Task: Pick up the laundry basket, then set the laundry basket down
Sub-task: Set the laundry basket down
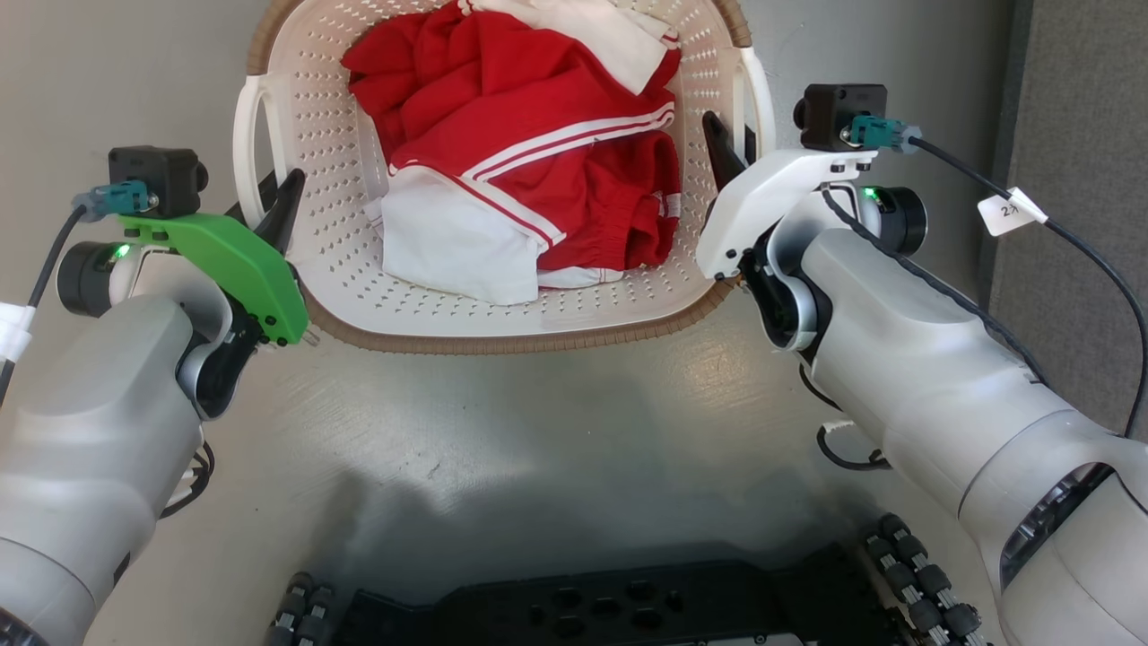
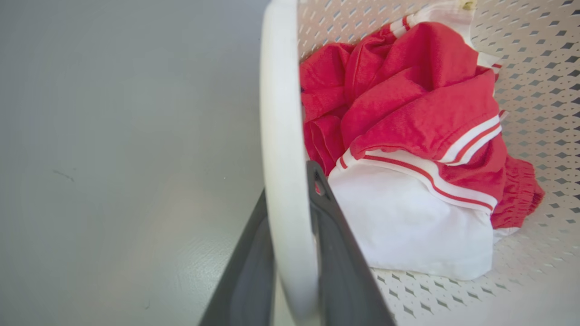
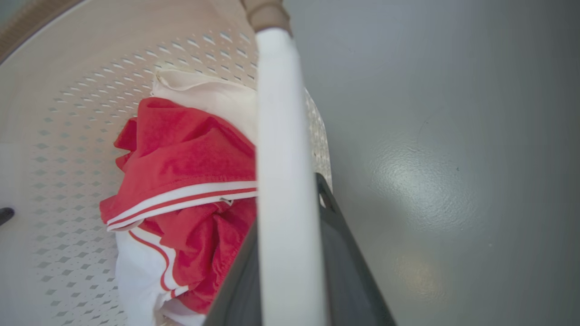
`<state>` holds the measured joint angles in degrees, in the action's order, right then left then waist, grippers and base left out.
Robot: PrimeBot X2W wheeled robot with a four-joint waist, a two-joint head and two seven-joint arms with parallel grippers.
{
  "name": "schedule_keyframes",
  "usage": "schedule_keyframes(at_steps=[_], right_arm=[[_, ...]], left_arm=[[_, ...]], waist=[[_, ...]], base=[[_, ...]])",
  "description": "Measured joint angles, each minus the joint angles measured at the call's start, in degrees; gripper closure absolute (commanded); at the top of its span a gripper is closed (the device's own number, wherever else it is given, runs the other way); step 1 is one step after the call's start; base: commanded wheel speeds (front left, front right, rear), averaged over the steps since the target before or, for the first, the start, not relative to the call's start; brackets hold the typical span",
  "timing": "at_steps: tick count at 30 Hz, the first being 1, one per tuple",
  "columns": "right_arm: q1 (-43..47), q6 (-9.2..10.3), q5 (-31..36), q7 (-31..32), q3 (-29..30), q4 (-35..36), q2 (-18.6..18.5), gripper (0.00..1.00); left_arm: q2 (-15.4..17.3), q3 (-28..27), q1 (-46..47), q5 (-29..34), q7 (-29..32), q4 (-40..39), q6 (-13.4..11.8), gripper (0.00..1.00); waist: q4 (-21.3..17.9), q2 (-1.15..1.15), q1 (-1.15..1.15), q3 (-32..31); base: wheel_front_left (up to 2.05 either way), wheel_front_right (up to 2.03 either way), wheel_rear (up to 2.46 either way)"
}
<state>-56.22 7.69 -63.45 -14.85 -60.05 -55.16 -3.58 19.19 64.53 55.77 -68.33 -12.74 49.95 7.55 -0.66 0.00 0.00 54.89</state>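
Note:
The laundry basket [image 1: 502, 342] is cream-white and perforated with a brown woven-look rim. It sits at the top centre of the head view and holds red and white clothes [image 1: 538, 152]. My left gripper [image 1: 273, 193] is at the basket's left white handle [image 1: 247, 135]. In the left wrist view that handle [image 2: 281, 136] runs between the dark fingers [image 2: 344, 262], which are shut on it. My right gripper [image 1: 728, 148] is at the right handle [image 1: 762, 99]. The right wrist view shows that handle [image 3: 283, 136] clamped between its fingers [image 3: 349, 267]. Whether the basket touches the floor cannot be told.
Grey floor [image 1: 538, 431] lies between the basket and my dark wheeled base [image 1: 628, 610]. A dark grey panel [image 1: 1076, 108] stands at the far right. A black cable with a white tag [image 1: 1009, 211] hangs by my right wrist.

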Motion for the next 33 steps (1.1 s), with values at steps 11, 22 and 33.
schedule_keyframes(at_steps=[11,22,33], right_arm=[[0.4,-0.09,-0.1,0.0,-0.1,-0.6,-0.1,0.00],[0.4,-0.10,-0.1,0.0,0.2,-0.6,-0.1,0.00],[1.3,-0.10,0.5,0.0,1.8,-0.5,-0.1,0.00]], left_arm=[[0.9,0.5,0.3,-0.7,-0.9,-0.1,0.0,0.00],[0.9,1.4,0.4,-1.5,-1.0,0.2,0.0,0.00],[1.0,1.8,0.0,-2.1,-1.2,2.0,0.0,0.00]], waist=[[0.0,0.00,0.00,0.2],[0.0,0.00,0.00,-0.4],[-0.5,0.00,0.00,-3.9]], base=[[0.00,0.00,0.00],[0.00,0.00,0.00],[0.00,0.00,0.00]])
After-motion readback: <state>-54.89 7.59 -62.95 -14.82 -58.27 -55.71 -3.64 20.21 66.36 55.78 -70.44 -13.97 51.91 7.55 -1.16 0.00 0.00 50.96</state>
